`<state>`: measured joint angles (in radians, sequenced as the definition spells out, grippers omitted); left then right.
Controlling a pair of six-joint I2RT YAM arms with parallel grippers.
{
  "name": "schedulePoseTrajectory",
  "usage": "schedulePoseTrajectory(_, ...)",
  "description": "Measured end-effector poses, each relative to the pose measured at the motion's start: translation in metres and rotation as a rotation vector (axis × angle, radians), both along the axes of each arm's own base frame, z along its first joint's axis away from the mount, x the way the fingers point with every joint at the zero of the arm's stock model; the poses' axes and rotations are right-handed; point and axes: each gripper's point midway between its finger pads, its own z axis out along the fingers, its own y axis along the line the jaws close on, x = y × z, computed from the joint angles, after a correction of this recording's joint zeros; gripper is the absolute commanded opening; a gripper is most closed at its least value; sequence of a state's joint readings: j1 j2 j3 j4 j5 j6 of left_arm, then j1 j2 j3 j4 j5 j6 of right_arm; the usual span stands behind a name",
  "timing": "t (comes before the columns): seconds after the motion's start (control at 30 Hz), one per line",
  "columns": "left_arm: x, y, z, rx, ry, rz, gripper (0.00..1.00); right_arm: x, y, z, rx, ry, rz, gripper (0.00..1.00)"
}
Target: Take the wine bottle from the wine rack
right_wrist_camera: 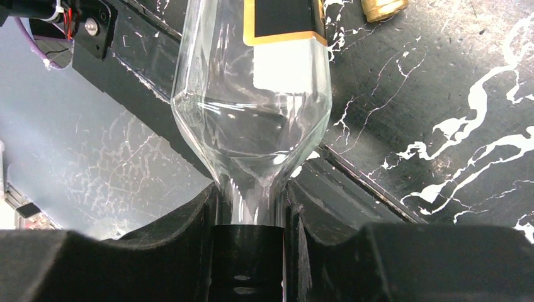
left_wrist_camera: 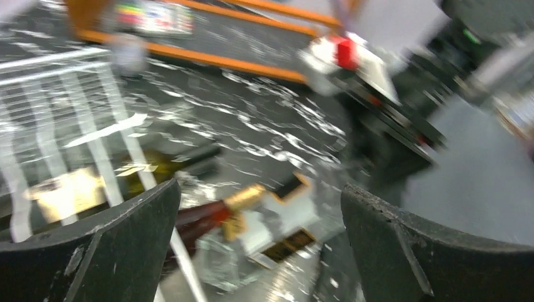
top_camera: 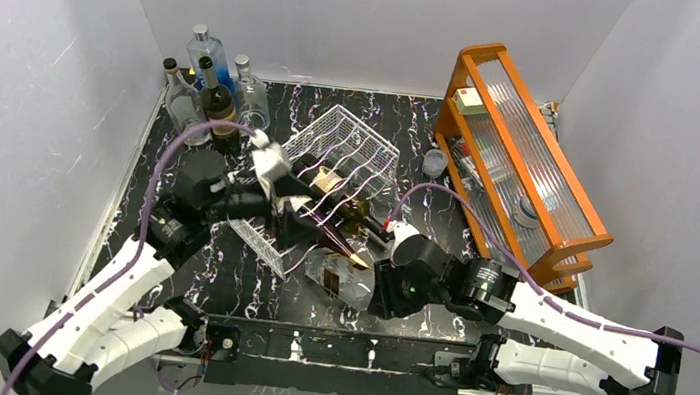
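Note:
The white wire wine rack [top_camera: 348,142] lies tilted at the table's middle; its wires show at the left of the left wrist view [left_wrist_camera: 94,145]. A green bottle with a gold label [top_camera: 333,183] rests in it [left_wrist_camera: 69,192]. A dark red bottle with a gold foil neck [top_camera: 357,256] pokes out at the rack's near end [left_wrist_camera: 242,200]. My right gripper [top_camera: 378,280] is shut on the neck of a clear bottle [right_wrist_camera: 252,100] with a white, black and gold label, held at a slant near the front edge [top_camera: 336,276]. My left gripper [top_camera: 307,225] hangs open over the rack's near end [left_wrist_camera: 259,195].
Several upright bottles [top_camera: 208,89] stand at the back left corner. An orange wooden frame with ribbed clear panels [top_camera: 522,158] stands at the right, a small glass [top_camera: 434,163] beside it. White walls close in three sides. A black rail [top_camera: 338,347] runs along the front edge.

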<state>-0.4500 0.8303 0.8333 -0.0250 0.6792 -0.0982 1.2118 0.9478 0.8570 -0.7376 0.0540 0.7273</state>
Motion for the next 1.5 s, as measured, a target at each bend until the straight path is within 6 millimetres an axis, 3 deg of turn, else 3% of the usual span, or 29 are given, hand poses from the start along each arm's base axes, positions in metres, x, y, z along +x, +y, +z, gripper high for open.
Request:
schedulePoseTrajectory(0.1,-0.05,-0.028,-0.02,0.073,0.021,-0.206,0.98,0.0,-0.001,0.006,-0.006,0.001,-0.002,0.11)
schedulePoseTrajectory(0.27,-0.1,-0.05,-0.053,0.194,-0.07,-0.395,0.98,0.001,-0.001,0.008,-0.01,-0.003,-0.005,0.12)
schedulePoseTrajectory(0.37,-0.121,-0.056,-0.077,0.259,-0.15,-0.457,0.98,0.001,-0.001,0.008,-0.011,-0.003,-0.005,0.12)
schedulePoseTrajectory(0.47,-0.128,-0.062,-0.094,0.319,-0.217,-0.478,0.98,0.001,-0.001,0.007,-0.011,-0.003,-0.005,0.12)
schedulePoseTrajectory(0.5,-0.122,-0.065,-0.099,0.348,-0.243,-0.458,0.98,0.001,-0.001,0.007,-0.011,-0.003,-0.005,0.12)
schedulePoseTrajectory(0.53,-0.13,-0.071,-0.102,0.358,-0.266,-0.487,0.98,0.001,-0.001,0.007,-0.011,-0.003,-0.006,0.12)
schedulePoseTrajectory(0.73,-0.128,-0.093,-0.127,0.442,-0.455,-0.427,0.98,0.001,-0.003,0.007,-0.017,-0.002,-0.008,0.12)
schedulePoseTrajectory(1.0,-0.101,-0.107,-0.149,0.577,-0.63,-0.26,0.98,0.003,-0.002,0.009,-0.003,-0.01,-0.019,0.12)
schedulePoseTrajectory(1.13,-0.088,-0.107,-0.149,0.598,-0.674,-0.182,0.96,0.003,-0.003,0.011,0.002,-0.012,-0.023,0.12)
schedulePoseTrajectory(1.33,-0.08,-0.111,-0.152,0.627,-0.701,-0.146,0.91,0.004,-0.002,0.011,0.006,-0.015,-0.025,0.12)
schedulePoseTrajectory(1.5,-0.077,-0.112,-0.165,0.68,-0.709,-0.154,0.75,0.004,0.0,0.012,0.015,-0.017,-0.025,0.14)
